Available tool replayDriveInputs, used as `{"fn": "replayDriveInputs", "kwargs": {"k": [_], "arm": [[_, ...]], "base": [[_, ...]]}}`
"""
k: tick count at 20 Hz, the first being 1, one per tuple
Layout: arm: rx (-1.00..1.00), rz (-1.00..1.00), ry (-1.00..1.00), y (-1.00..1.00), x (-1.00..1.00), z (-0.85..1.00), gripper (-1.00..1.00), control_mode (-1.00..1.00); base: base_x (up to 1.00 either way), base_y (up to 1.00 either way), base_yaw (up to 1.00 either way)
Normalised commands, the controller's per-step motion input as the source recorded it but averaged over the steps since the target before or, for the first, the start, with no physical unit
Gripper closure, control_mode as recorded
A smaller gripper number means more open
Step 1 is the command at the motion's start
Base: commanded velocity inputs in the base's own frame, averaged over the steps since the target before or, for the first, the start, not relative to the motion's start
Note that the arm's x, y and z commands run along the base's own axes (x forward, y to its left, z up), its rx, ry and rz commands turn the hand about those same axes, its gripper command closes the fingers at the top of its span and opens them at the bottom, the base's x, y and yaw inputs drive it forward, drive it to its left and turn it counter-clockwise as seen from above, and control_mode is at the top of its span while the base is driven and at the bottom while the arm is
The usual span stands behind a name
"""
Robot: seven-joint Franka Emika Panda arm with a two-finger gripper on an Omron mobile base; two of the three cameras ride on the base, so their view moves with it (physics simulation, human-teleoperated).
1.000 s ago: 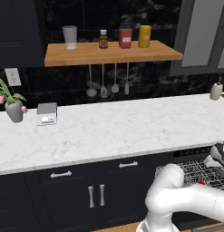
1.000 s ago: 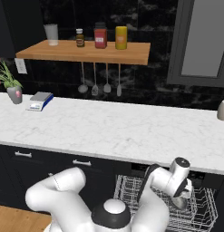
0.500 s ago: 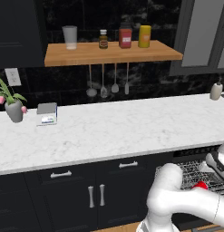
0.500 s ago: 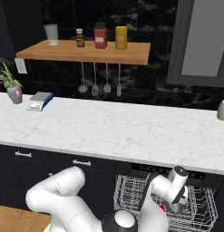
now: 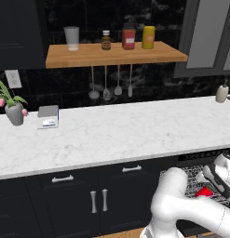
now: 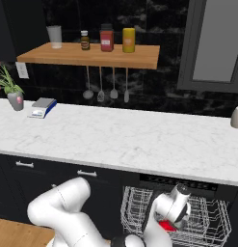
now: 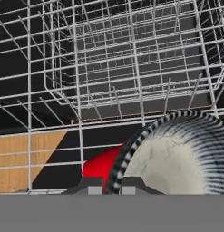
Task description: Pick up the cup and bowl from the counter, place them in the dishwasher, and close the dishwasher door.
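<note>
My gripper (image 7: 109, 185) is down inside the dishwasher's pulled-out grey wire rack (image 6: 207, 223), shut on the rim of the bowl (image 7: 177, 158). The bowl has a black-and-white striped rim and a beige inside, and it hangs from the gripper with its open side up. A red cup (image 7: 100, 164) lies just behind it in the rack, also seen as a red patch (image 5: 205, 191) by the hand (image 5: 221, 180) and below the wrist (image 6: 166, 226). The white marble counter (image 5: 116, 135) runs above the rack. I cannot make out the dishwasher door.
On the counter stand a flower vase (image 5: 15, 114), a small box (image 5: 48, 116) and a soap bottle (image 5: 222, 94). The wooden shelf (image 5: 116, 55) carries a glass and jars, with utensils (image 5: 111, 86) hanging below. Navy cabinets (image 5: 98, 200) flank the rack.
The hand has sunk lower into the rack with the bowl still in its grip. Everything on the counter stays put.
</note>
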Motion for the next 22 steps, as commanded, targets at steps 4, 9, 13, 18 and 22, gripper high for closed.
{"fn": "replayDriveInputs", "kwargs": {"k": [4,9,13,18,22], "arm": [[-0.10,0.00,-0.09,0.88,0.00,-0.05,1.00,-1.00],[-0.02,0.00,-0.01,0.72,0.00,-0.21,1.00,-1.00],[0.00,0.00,0.01,0.42,0.00,-0.32,1.00,-1.00],[0.00,0.01,0.04,0.31,0.01,-0.18,-1.00,-1.00],[0.00,0.03,0.03,0.29,0.01,0.00,-1.00,-1.00]], "base": [[0.00,0.00,0.00],[0.00,0.00,0.00],[0.00,0.00,0.00],[0.00,0.00,0.00],[0.00,0.00,0.00]]}}
